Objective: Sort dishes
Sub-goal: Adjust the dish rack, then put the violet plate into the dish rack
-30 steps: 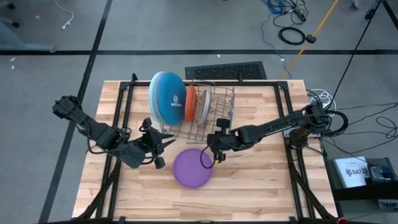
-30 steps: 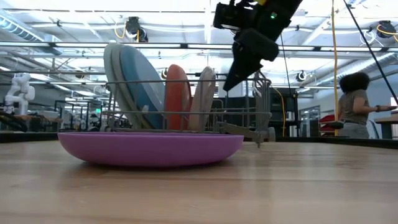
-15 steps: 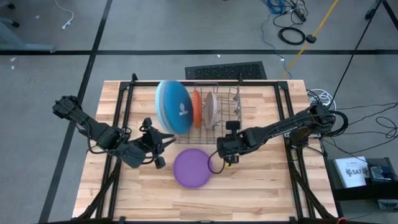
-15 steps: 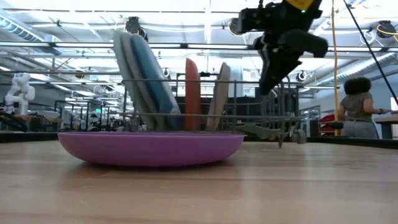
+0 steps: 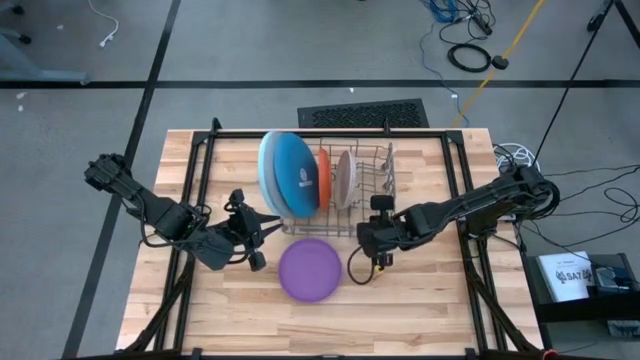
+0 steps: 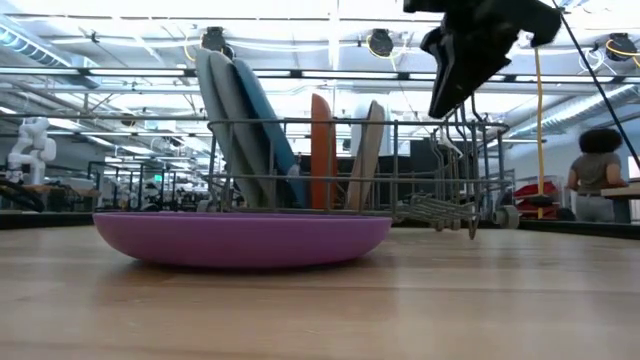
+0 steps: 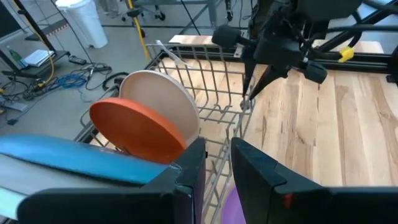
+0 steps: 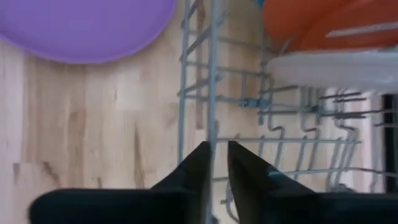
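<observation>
Purple is what draws my eye: the purple plate (image 5: pixel 308 270) lies flat on the table (image 5: pixel 420 310), just in front of the wire rack (image 5: pixel 372 190) and not yet in it. Standing on edge in the rack are the big blue plates (image 5: pixel 291 185), then the orange plate (image 5: pixel 324 179) and the off-white plate (image 5: pixel 345 177) beside it.

My right gripper (image 5: pixel 373 252) sits at the rack's near right corner, and in its wrist view the fingers (image 8: pixel 200 165) are letting go of a rail of the rack. So I judge the step in hand to be positioning the rack rather than carrying a dish. My left gripper (image 5: pixel 268 226) waits high beside the rack's left end, near the purple plate, fingers (image 7: pixel 194 163) nearly together with only a thin gap, and holding nothing.

Next I reckon I get a grip under the purple plate's rim, which stands clear of the wood.

Pale wooden planks make up the table; beyond it the low view shows an open workshop with ceiling lights and a person (image 6: pixel 598 170) at a desk.
</observation>
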Available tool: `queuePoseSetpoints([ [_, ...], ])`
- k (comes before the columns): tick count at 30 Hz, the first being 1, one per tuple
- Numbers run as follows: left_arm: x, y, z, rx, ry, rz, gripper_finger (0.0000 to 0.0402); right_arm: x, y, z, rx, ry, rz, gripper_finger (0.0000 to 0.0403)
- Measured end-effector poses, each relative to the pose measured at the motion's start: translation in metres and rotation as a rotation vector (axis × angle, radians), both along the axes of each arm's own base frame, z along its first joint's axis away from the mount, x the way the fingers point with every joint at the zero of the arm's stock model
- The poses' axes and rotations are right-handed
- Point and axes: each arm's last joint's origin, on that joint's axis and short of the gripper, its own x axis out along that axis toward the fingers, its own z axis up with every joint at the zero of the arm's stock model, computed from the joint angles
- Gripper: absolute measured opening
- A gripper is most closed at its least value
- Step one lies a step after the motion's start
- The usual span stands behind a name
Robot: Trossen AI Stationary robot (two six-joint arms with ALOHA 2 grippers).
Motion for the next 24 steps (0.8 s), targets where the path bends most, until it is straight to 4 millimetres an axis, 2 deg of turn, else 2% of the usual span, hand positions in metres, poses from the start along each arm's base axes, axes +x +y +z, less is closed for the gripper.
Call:
queuePoseSetpoints([
  [6, 0.000, 0.000, 0.000, -0.002, -0.001, 0.001, 0.0080, 0.001, 0.000, 0.001, -0.001, -0.011, -0.002, 0.0110],
  [10, 0.000, 0.000, 0.000, -0.002, -0.001, 0.000, 0.0080, 0.004, 0.005, 0.004, 0.008, -0.053, 0.042, 0.0133],
  [15, 0.000, 0.000, 0.000, -0.001, -0.001, 0.000, 0.0080, 0.015, 0.024, 0.013, 0.080, -0.185, 0.241, 0.0139],
  [19, 0.000, 0.000, 0.000, 0.002, 0.001, 0.000, 0.0080, 0.019, 0.036, 0.016, 0.048, -0.242, 0.378, 0.0139],
  [21, 0.000, 0.000, 0.000, 0.006, 0.002, -0.001, 0.0080, 0.023, 0.042, 0.013, 0.078, -0.246, 0.444, 0.0139],
  [24, 0.000, 0.000, 0.000, 0.006, 0.002, -0.001, 0.0080, 0.032, 0.054, -0.006, 0.124, -0.200, 0.526, 0.0139],
])
